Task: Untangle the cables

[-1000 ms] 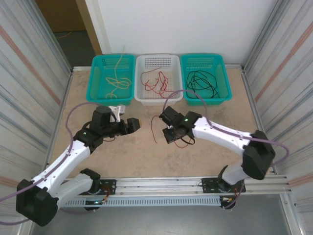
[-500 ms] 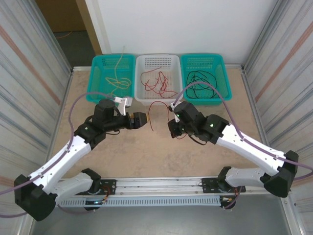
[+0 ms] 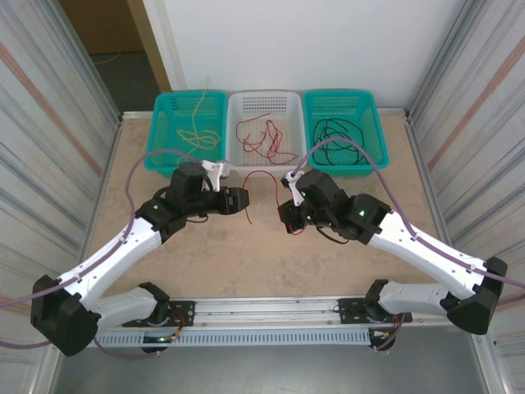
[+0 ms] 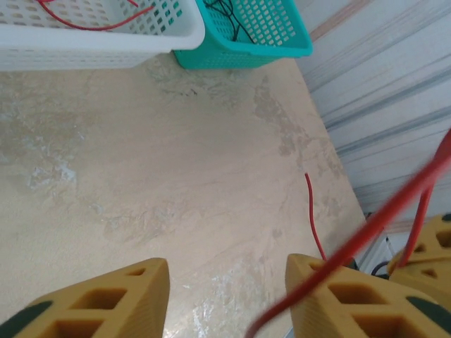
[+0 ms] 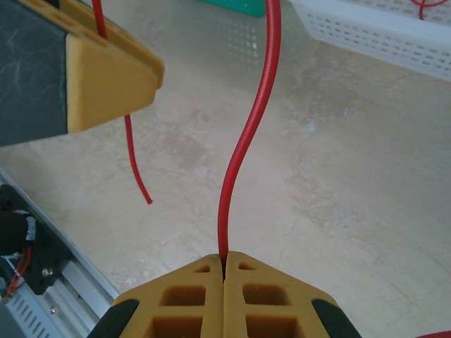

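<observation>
We have the thin red curly wire pinched at the very tips of the right gripper, its yellow jaws pressed together on it. The strand rises straight ahead of those tips, then arcs across to the left gripper. That one stands parted, the wire passing between its two fingers. It looks light, limp and springy, likely to slip. We would take hold just beside the pinch, where it runs slack.

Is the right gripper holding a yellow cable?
No, the right gripper is shut on a red cable that rises from between its fingertips.
</observation>
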Robot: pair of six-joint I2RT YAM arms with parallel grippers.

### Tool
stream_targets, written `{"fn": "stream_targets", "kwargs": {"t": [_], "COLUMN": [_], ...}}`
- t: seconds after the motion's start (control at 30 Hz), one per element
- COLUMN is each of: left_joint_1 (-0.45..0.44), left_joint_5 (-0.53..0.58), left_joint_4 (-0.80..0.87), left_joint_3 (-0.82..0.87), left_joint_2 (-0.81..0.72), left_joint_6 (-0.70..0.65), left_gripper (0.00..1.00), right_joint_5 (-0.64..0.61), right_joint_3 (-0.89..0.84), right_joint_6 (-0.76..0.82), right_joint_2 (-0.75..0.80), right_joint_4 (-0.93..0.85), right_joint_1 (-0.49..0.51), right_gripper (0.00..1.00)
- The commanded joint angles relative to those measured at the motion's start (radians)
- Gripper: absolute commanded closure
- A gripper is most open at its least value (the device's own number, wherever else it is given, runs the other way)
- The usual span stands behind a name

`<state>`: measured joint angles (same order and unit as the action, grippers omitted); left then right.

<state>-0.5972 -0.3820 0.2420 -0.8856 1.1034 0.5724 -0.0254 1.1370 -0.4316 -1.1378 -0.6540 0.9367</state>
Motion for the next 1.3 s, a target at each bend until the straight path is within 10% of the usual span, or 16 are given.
{"fn": "stream_targets", "kwargs": {"t": [0.0,0.4,0.6,0.67,0.8,0.93,1.27], "left_joint_1": [-0.003,-0.046,-0.079,-0.079,-0.073,-0.07,0.05], "left_joint_5": [0.031,0.156,0.223,0.201,0.132,0.099,-0.028], "left_joint_4": [0.022,0.216,0.389,0.356,0.177,0.02,-0.109], "left_joint_3": [-0.041,-0.098,-0.121,-0.094,-0.036,-0.031,-0.056], "left_joint_2": [0.004,0.014,-0.021,-0.054,-0.111,-0.078,0.078], "left_joint_6": [-0.033,-0.129,-0.194,-0.185,-0.139,-0.114,-0.02], "left_gripper": [0.58,1.0,1.0,0.9,0.34,0.12,0.29], "right_joint_5": [0.008,-0.122,-0.144,-0.113,-0.043,0.0,0.12], "right_joint_3": [0.028,0.047,0.059,0.067,0.069,0.07,0.033], "right_joint_6": [0.022,0.043,0.104,0.116,0.11,0.092,0.037], "right_joint_2": [0.025,-0.014,-0.04,-0.037,-0.021,-0.004,0.038], "right_joint_4": [0.01,-0.025,-0.041,-0.037,-0.022,-0.011,0.078], "right_joint_1": [0.005,-0.075,-0.195,-0.192,-0.179,-0.133,-0.085], "right_gripper": [1.0,1.0,1.0,1.0,1.0,1.0,1.0]}}
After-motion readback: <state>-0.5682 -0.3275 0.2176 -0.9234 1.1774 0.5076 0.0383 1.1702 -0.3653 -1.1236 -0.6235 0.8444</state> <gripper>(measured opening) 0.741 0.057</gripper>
